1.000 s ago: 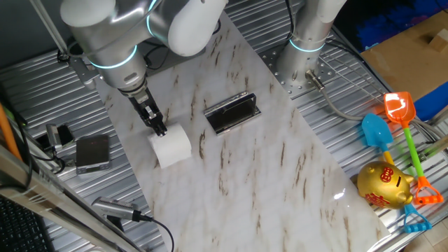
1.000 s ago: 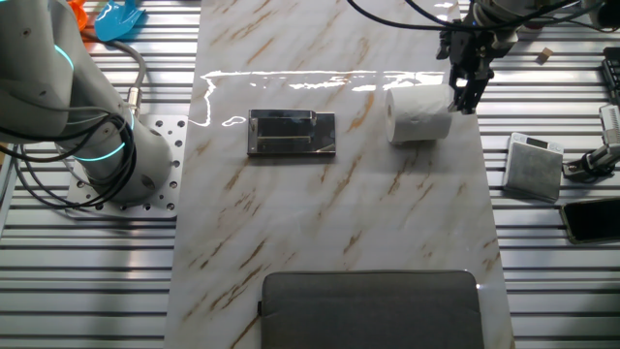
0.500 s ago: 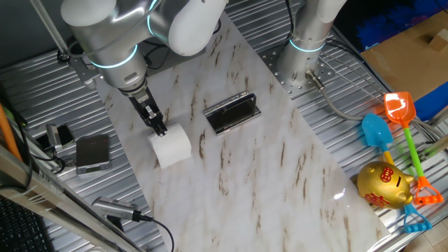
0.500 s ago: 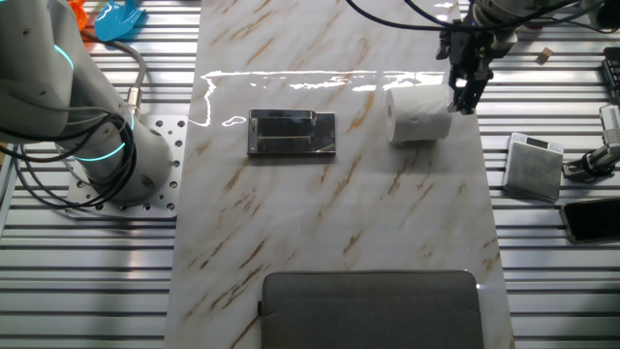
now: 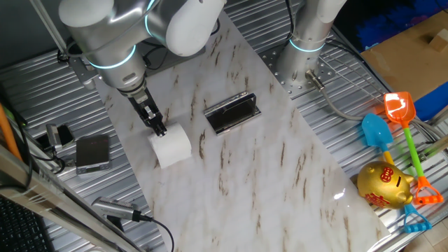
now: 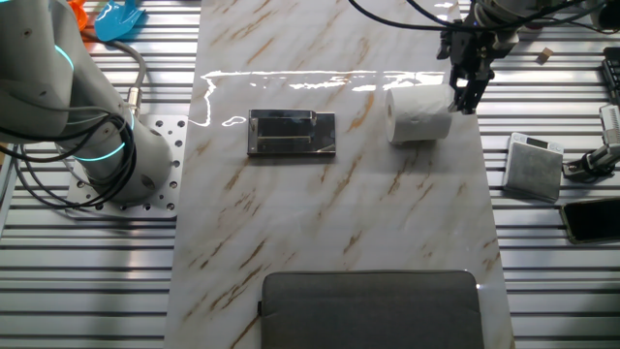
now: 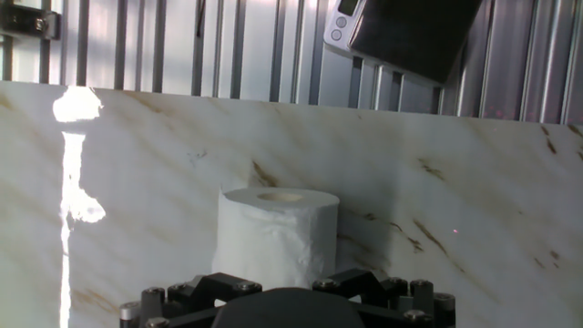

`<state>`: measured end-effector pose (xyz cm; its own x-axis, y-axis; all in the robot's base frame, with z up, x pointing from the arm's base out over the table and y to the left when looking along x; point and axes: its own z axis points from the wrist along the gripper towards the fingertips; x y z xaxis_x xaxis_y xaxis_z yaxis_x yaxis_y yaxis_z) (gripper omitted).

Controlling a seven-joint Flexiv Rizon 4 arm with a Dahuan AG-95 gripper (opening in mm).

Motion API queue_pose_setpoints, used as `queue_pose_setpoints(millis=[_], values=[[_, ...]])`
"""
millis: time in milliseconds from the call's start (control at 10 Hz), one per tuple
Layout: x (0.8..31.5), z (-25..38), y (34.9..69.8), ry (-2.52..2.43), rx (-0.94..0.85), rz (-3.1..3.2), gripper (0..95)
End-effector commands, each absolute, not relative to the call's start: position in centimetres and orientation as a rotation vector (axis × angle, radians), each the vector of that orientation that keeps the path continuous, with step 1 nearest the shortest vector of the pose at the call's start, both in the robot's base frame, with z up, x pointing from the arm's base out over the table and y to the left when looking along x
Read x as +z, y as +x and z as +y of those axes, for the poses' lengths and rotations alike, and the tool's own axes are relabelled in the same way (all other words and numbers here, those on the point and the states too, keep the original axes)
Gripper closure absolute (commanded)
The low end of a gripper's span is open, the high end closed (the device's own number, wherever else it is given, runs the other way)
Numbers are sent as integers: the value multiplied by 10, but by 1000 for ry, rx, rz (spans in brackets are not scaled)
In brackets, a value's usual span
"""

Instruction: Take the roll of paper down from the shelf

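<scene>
The roll of paper (image 5: 170, 148) is already off the shelf (image 5: 232, 113): it sits on the marbled desk (image 5: 266, 182), near the desk's edge and well apart from the dark, metal-edged rack, which now holds nothing. Against the earlier pictures almost nothing differs; desk, shelf and roll lie exactly as they did, and the arm has not visibly shifted in either fixed view, which suggests a pause at the end of the placing rather than a move under way. For the task that reads as finished or nearly so, with at most letting go and drawing clear left to do. The tool (image 5: 159, 129) stands at the top edge of the roll, its fingers touching the paper or just clear of it; in the other fixed view the tool (image 6: 464, 98) hangs at the roll's (image 6: 418, 114) far side with its two fingers apart. The hand view shows the roll (image 7: 278, 235) close in front of the tool's body, but the fingertips are out of sight there, so I cannot tell whether the paper is pinched or released.
</scene>
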<state>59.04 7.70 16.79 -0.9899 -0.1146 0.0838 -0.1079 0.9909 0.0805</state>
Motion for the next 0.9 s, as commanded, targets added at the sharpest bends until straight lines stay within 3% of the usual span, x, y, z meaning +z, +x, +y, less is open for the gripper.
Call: queue_pose_setpoints(millis=[100,900], values=[[168,77,590,167,-112,-3048,0],[150,86,582,35,-133,-3086,0]])
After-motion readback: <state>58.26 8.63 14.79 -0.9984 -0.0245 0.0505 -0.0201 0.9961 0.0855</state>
